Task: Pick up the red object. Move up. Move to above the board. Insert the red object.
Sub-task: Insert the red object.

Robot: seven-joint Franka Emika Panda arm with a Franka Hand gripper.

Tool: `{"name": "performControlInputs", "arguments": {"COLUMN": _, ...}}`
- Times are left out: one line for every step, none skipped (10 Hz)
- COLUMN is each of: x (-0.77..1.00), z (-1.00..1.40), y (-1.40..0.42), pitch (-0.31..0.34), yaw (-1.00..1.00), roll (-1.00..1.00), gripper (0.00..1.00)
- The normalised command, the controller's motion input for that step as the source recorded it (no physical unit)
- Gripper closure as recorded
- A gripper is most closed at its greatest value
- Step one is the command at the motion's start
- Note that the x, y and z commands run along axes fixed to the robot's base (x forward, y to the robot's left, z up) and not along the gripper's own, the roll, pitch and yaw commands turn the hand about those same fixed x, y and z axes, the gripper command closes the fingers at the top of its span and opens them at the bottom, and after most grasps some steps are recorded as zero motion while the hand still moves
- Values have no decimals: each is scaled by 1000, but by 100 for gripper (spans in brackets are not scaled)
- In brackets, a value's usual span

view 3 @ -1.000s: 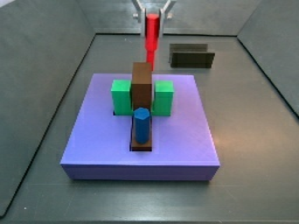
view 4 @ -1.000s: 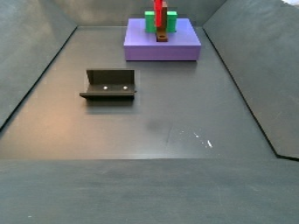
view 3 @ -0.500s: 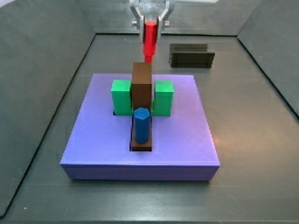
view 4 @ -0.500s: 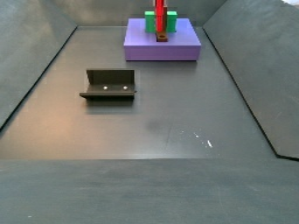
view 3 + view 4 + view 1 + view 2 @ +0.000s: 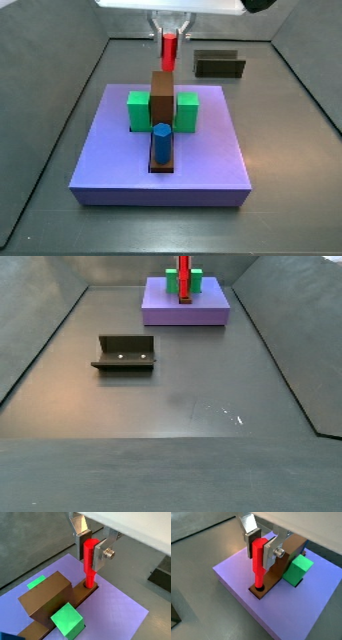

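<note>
**Red peg standing in the board's brown strip, pincer at its top**

Red peg [image 5: 89, 564] is standing upright in a wrist view, its foot sitting in a slot at the end of the brown strip [image 5: 47, 604] on the lavender board [image 5: 117, 614]. The pincer [image 5: 92, 543] is bracketing the peg's upper end, one silver finger [image 5: 102, 554] lying against its side and the other finger sitting behind it, so the jaws are standing narrowly apart around the peg. A green block [image 5: 69, 619] is flanking the strip on each side.

In the opposite wrist view the red peg [image 5: 257, 564] is again planted in the strip's end hole, the pincer [image 5: 260, 543] is closing about its top, and a green block [image 5: 298, 569] is sitting against the brown strip [image 5: 281, 564] on the board [image 5: 238, 587].

In a side view the pincer [image 5: 170, 33] is hanging above the far end of the board [image 5: 201, 160], the red peg [image 5: 170, 50] showing just below it behind the tall brown strip [image 5: 162, 100]. A blue peg [image 5: 162, 143] is standing in the strip's near end, and the dark fixture [image 5: 219, 64] is resting on the worktop [image 5: 54, 210] beyond the board.

In the remaining side view the board [image 5: 187, 311] is lying far back on the worktop [image 5: 174, 406], the red peg [image 5: 182, 281] is rising from it, and the fixture [image 5: 124, 353] is standing well apart from it. The pincer is almost out of view here.
</note>
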Motion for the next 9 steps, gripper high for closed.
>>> {"name": "performControlInputs", "arguments": {"x": -189, "z": -83, "y": 100, "pitch": -13, "yaw": 0, "roll": 0, "gripper": 100}}
{"name": "performControlInputs", "arguments": {"x": -69, "z": -54, "y": 11, "pitch": -13, "yaw": 0, "roll": 0, "gripper": 100}}
{"name": "performControlInputs", "arguments": {"x": 0, "z": -54, "y": 0, "pitch": -26, "yaw": 49, "roll": -13, "gripper": 100}}
{"name": "performControlInputs", "arguments": {"x": 89, "z": -91, "y": -69, "pitch": -9, "yaw": 37, "roll": -6, "gripper": 100}}
{"name": "performControlInputs", "arguments": {"x": 171, "z": -157, "y": -66, "pitch": -6, "yaw": 14, "roll": 0, "gripper": 100}}
{"name": "performControlInputs", "arguments": {"x": 254, "z": -143, "y": -91, "pitch": 0, "yaw": 14, "roll": 0, "gripper": 100}}
{"name": "performControlInputs", "arguments": {"x": 229, "z": -183, "y": -91, "pitch": 0, "yaw": 0, "roll": 21, "gripper": 100}}
{"name": "performControlInputs", "arguments": {"x": 97, "z": -260, "y": -14, "pitch": 0, "yaw": 0, "roll": 124, "gripper": 100}}
{"name": "performControlInputs", "arguments": {"x": 0, "z": -129, "y": 0, "pitch": 0, "yaw": 0, "roll": 237, "gripper": 100}}
